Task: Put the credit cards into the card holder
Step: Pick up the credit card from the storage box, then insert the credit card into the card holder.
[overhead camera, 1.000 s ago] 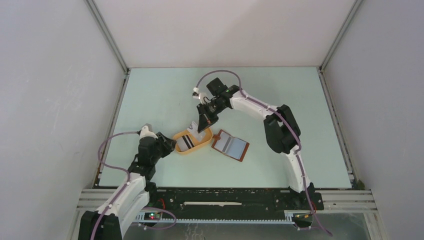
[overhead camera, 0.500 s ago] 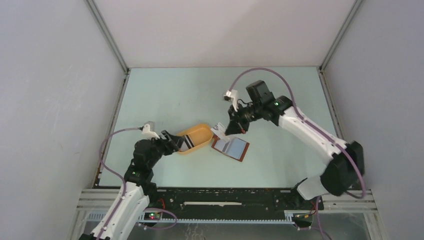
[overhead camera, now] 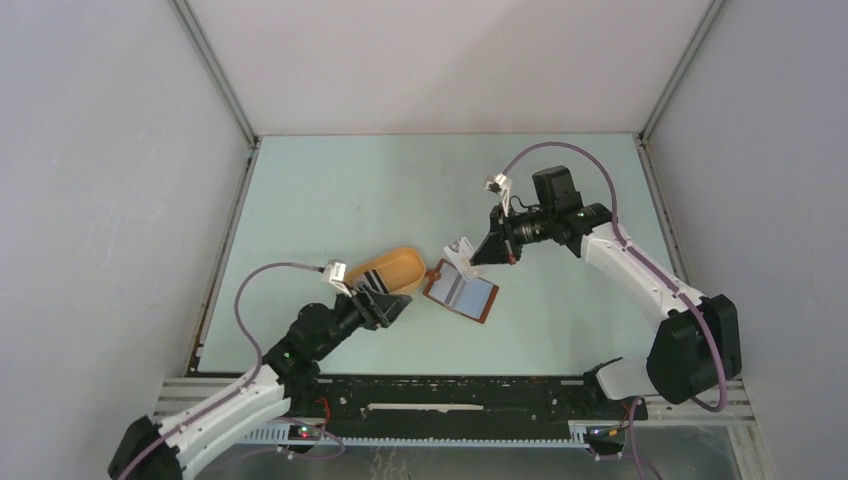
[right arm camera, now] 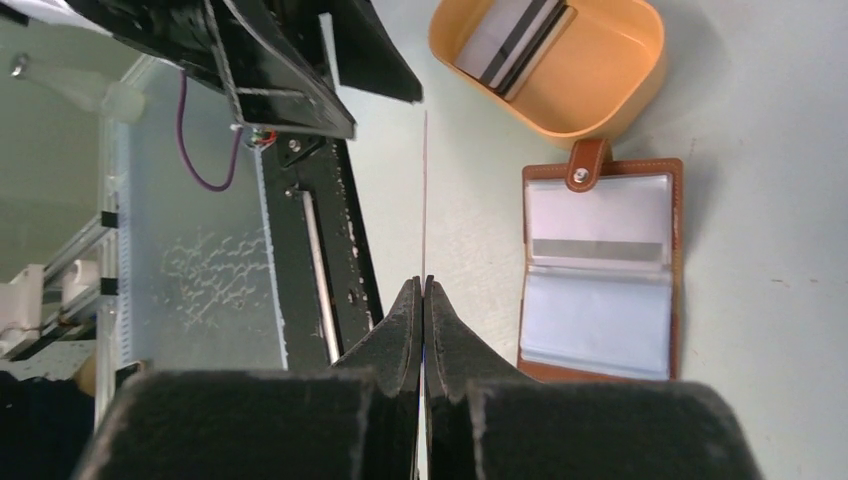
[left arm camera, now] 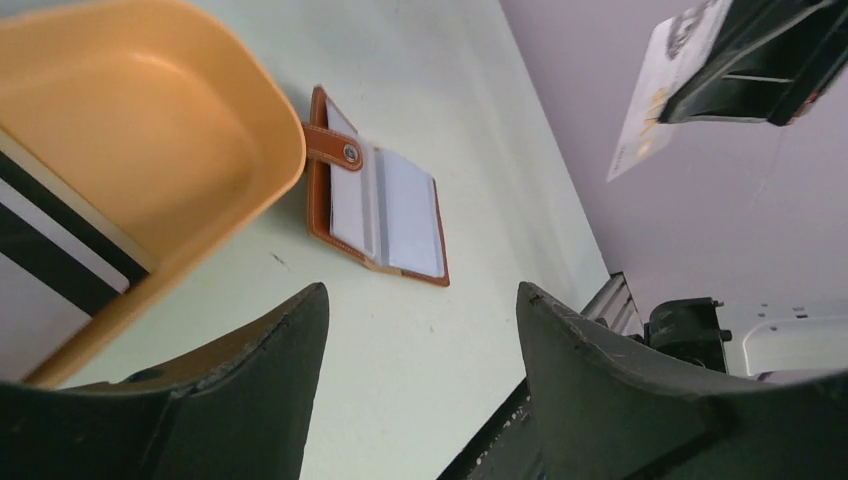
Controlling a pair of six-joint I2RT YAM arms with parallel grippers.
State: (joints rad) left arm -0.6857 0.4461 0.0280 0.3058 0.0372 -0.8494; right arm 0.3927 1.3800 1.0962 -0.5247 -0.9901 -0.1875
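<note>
My right gripper (overhead camera: pixel 482 251) is shut on a white credit card (overhead camera: pixel 460 249), held in the air just above the far left corner of the card holder (overhead camera: pixel 461 292). In the right wrist view the card (right arm camera: pixel 425 190) shows edge-on between the shut fingertips. The brown card holder (right arm camera: pixel 600 270) lies open on the table, with its pale sleeves up. More striped credit cards (right arm camera: pixel 518 45) lie in the orange tray (overhead camera: pixel 398 265). At the tray's near end, my left gripper (overhead camera: pixel 388 306) is open and holds nothing. In its own view, that gripper (left arm camera: pixel 420 300) faces the card holder (left arm camera: pixel 380 205).
The orange tray (left arm camera: pixel 220 110) sits just left of the card holder, almost touching its strap. The black rail (right arm camera: pixel 330 260) of the arm bases runs along the near table edge. Grey walls enclose the table on three sides.
The right gripper lifted a card out of the tray and carried it right, over the card holder. The left gripper opened, left the tray's left end and swung round to its near end.
</note>
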